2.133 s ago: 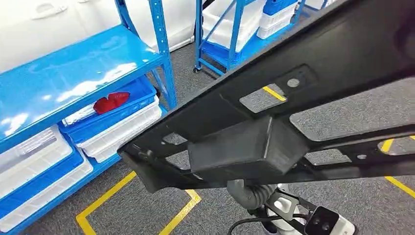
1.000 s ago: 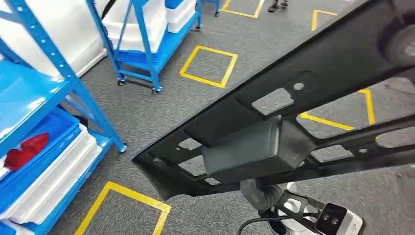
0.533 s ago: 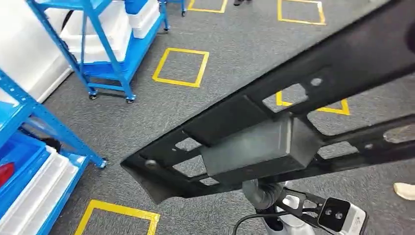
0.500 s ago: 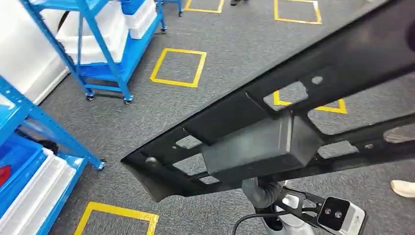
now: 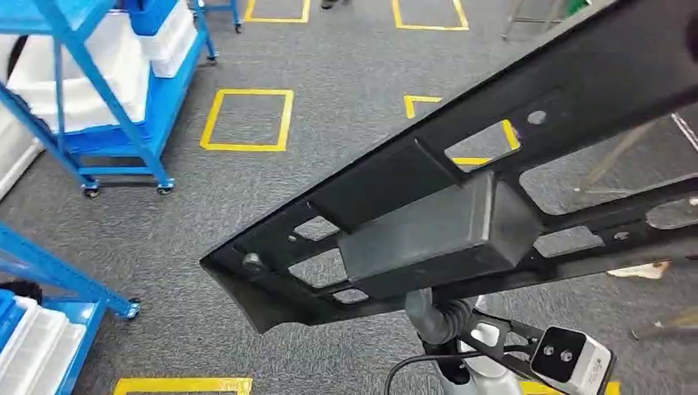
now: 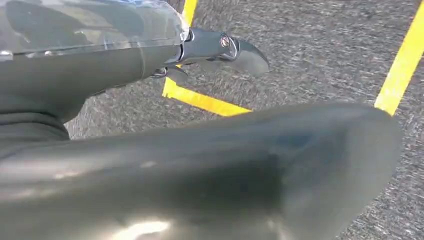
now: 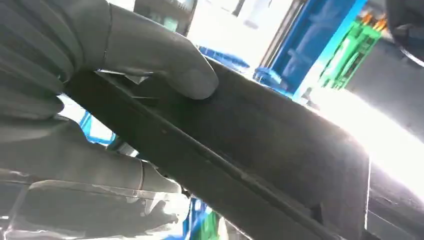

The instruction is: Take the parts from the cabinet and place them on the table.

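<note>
Long black part (image 5: 461, 222), seemingly plastic, cut-outs

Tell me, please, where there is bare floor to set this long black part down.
Bare grey carpet lies between the blue wheeled rack and the black part, around the yellow floor square. It is crowded lower left by the blue shelf and white bins.

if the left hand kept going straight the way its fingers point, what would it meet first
Probably the grey carpet floor with its yellow tape line. In the left wrist view the left hand has dark fingertips reaching out over open floor. Depth is unclear.
</note>
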Action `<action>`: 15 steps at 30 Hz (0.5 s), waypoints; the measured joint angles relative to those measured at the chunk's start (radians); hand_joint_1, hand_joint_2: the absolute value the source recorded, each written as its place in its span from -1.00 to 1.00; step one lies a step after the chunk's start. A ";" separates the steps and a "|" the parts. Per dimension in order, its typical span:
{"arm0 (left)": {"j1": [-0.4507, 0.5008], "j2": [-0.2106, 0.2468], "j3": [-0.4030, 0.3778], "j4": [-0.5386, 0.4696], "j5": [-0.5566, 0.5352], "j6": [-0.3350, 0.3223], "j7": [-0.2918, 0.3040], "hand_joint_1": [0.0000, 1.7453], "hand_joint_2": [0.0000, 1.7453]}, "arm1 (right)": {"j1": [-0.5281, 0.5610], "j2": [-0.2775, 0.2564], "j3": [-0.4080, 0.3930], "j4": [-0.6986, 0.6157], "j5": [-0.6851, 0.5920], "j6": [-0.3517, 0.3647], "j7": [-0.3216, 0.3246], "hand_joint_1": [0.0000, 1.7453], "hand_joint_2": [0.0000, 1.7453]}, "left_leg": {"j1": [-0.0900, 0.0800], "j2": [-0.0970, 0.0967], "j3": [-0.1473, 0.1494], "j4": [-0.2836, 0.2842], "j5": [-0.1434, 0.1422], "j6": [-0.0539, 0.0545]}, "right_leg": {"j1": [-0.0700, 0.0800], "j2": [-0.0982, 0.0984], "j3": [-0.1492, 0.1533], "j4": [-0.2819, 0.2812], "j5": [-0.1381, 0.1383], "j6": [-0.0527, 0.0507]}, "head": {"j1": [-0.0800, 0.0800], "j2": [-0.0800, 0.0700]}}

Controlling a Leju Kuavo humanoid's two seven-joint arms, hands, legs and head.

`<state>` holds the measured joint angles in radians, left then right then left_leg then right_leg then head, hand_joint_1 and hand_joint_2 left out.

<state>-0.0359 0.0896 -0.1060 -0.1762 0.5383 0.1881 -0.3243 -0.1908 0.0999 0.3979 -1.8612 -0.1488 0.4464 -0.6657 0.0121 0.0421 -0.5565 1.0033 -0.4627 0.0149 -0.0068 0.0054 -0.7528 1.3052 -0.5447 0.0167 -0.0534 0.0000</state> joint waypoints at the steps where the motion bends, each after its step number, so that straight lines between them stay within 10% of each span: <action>1: -0.003 0.000 0.000 0.000 -0.004 -0.009 0.002 -1.00 -1.00 | -0.001 0.000 0.000 0.000 0.005 -0.010 0.000 1.00 1.00 | -0.001 0.012 0.003 0.000 -0.002 0.000 | 0.001 -0.007 0.040 -0.078 0.043 -0.004 | 0.000 0.000; 3: -0.007 0.000 0.000 0.000 -0.012 -0.022 0.006 -1.00 -1.00 | -0.004 0.000 0.000 0.000 0.012 -0.021 0.000 1.00 1.00 | -0.003 0.029 0.012 0.000 -0.008 -0.005 | 0.012 -0.065 0.140 -0.255 0.109 -0.021 | 0.000 0.000; 4: -0.006 0.000 0.000 0.000 -0.013 -0.025 0.006 -1.00 -1.00 | -0.009 0.000 0.000 0.000 0.013 -0.024 0.000 1.00 1.00 | -0.010 0.039 0.014 0.002 -0.012 -0.012 | 0.026 -0.098 0.152 -0.287 0.092 -0.028 | 0.000 0.000; 8: -0.012 0.000 -0.001 0.000 -0.013 -0.027 0.007 -1.00 -1.00 | -0.011 0.001 0.001 -0.002 0.015 -0.026 0.000 1.00 1.00 | -0.012 0.087 0.027 -0.002 -0.022 -0.031 | 0.027 -0.040 0.149 -0.297 0.101 -0.050 | 0.000 0.000; 11: -0.015 0.002 -0.002 0.000 -0.019 -0.040 0.006 -1.00 -1.00 | -0.017 0.005 0.002 -0.003 0.024 -0.030 0.000 1.00 1.00 | -0.002 -0.015 -0.022 0.116 -0.097 -0.038 | 0.015 -0.013 0.161 -0.308 0.109 -0.063 | 0.000 0.000; 13: -0.013 0.002 -0.002 0.000 -0.025 -0.054 0.005 -1.00 -1.00 | -0.015 0.004 0.004 -0.001 0.034 -0.031 0.000 1.00 1.00 | -0.001 -0.033 -0.107 0.282 -0.164 -0.045 | 0.015 0.014 0.160 -0.307 0.108 -0.064 | 0.000 0.000; 15: -0.011 -0.001 -0.003 0.000 -0.028 -0.067 -0.001 -1.00 -1.00 | -0.017 0.002 0.010 0.003 0.045 -0.031 0.000 1.00 1.00 | 0.002 -0.033 -0.124 0.300 -0.137 -0.049 | 0.014 0.045 0.163 -0.305 0.108 -0.064 | 0.000 0.000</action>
<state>-0.0466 0.0885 -0.1095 -0.1766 0.5108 0.1214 -0.3250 -0.2073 0.1015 0.4078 -1.8578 -0.1034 0.4150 -0.6657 0.0144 0.0094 -0.6807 1.3035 -0.5998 -0.0340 0.0075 0.0499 -0.5902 0.9998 -0.4368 -0.0470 -0.0538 0.0000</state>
